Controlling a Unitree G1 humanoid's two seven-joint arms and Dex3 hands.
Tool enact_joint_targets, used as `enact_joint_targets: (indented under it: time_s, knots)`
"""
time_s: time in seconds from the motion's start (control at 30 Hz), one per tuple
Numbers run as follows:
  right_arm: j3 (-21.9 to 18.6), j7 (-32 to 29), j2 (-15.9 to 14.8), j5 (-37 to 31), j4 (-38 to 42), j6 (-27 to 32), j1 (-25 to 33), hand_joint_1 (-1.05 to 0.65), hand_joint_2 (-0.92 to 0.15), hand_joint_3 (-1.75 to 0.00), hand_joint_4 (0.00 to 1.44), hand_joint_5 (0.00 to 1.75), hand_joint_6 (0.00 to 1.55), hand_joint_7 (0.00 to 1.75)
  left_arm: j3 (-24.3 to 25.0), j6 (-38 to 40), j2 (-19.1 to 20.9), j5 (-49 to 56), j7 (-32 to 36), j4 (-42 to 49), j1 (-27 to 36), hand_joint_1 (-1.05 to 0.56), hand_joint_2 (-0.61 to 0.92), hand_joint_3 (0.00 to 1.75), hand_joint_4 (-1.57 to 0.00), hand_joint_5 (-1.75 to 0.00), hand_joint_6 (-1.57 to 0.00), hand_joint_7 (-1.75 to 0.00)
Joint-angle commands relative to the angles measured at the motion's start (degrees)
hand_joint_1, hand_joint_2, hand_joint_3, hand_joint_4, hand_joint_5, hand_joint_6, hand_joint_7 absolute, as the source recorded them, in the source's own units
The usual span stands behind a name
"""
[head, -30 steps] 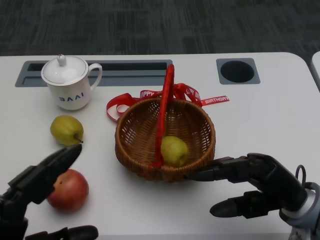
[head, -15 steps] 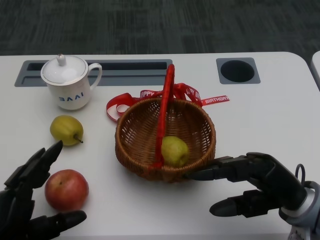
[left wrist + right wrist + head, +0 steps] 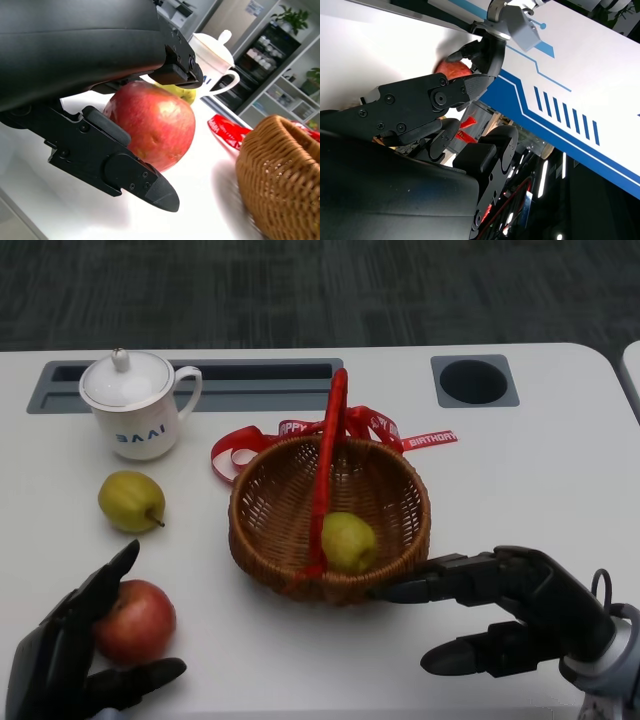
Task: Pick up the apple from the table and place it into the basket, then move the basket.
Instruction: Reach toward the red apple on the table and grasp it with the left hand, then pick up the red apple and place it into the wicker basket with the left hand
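The red apple lies on the white table at the front left. My left hand has come in from the near side: its fingers lie along the apple's far left and its thumb lies just below it. The fingers are still apart, and the apple rests on the table. The brown wicker basket stands in the middle, with a red handle and a yellow-green fruit inside. My right hand is open, and its fingertips reach the basket's near rim.
A yellow-green pear lies just behind the apple. A white lidded mug stands at the back left. A red birthday ribbon trails behind the basket. A grey slot and a round hole are set into the table's far edge.
My left hand has dropped from above the apple and drawn in around it, with fingers and thumb now on either side. The right hand has stayed put.
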Motion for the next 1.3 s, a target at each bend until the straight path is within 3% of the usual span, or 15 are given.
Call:
enact_joint_targets:
  time_s: [0.03,0.13,0.3,0.4,0.6,0.9,1.3]
  knots:
    - [-0.3,-0.3,-0.5,0.6,-0.9,-0.1,0.5,-0.3,-0.89,0.0,0.84,0.0,0.79,0.01,-1.6,1.2,1.2,0.0,3.4,4.7,-2.1,-0.61,0.72,0.0,-0.4,-0.03,-0.4,-0.02]
    - [-0.2,-0.3,-0.6,0.7,-1.2,0.0,0.8,-0.3,-0.89,0.0,0.83,0.0,0.79,0.0,-2.2,2.1,0.5,-1.8,4.7,7.1,-3.2,-0.51,0.71,0.0,-0.52,-0.05,-0.49,-0.04]
    - [-0.2,-0.5,-0.7,0.6,-1.7,0.6,1.2,-0.3,-0.89,0.0,0.83,0.0,0.78,0.0,-1.4,-0.9,-1.7,-6.8,6.3,7.9,-3.7,-0.2,0.77,0.01,-1.05,-0.09,-0.89,-0.07]
    - [-0.2,-0.5,-0.7,0.7,-2.0,1.0,1.4,-0.3,-0.89,0.0,0.84,0.0,0.79,0.0,-1.9,-2.4,-2.1,-6.2,10.3,7.0,-3.7,-0.18,0.83,0.02,-1.19,-0.07,-1.03,-0.06]
    - [-0.2,-0.6,-0.5,0.4,-2.3,0.8,1.5,-0.3,-0.9,0.0,0.84,0.0,0.8,0.0,-1.9,-4.9,-2.6,-6.2,14.6,4.1,-2.6,-0.15,0.85,0.01,-1.21,-0.04,-1.05,-0.03]
    - [-0.3,-0.8,-0.3,0.0,-1.7,0.6,1.2,-0.32,-0.91,0.0,0.86,0.01,0.81,0.0,-1.6,-7.1,-3.0,-5.5,14.9,-5.8,1.1,-0.17,0.85,0.0,-1.21,-0.02,-1.06,-0.01]
    - [-0.2,-0.3,0.0,0.3,-1.3,0.5,0.9,-0.31,-0.91,0.0,0.87,0.0,0.81,0.0,-0.3,-3.7,-3.5,-7.9,4.6,-34.5,7.5,-0.16,0.83,0.0,-1.25,-0.03,-1.09,-0.02]
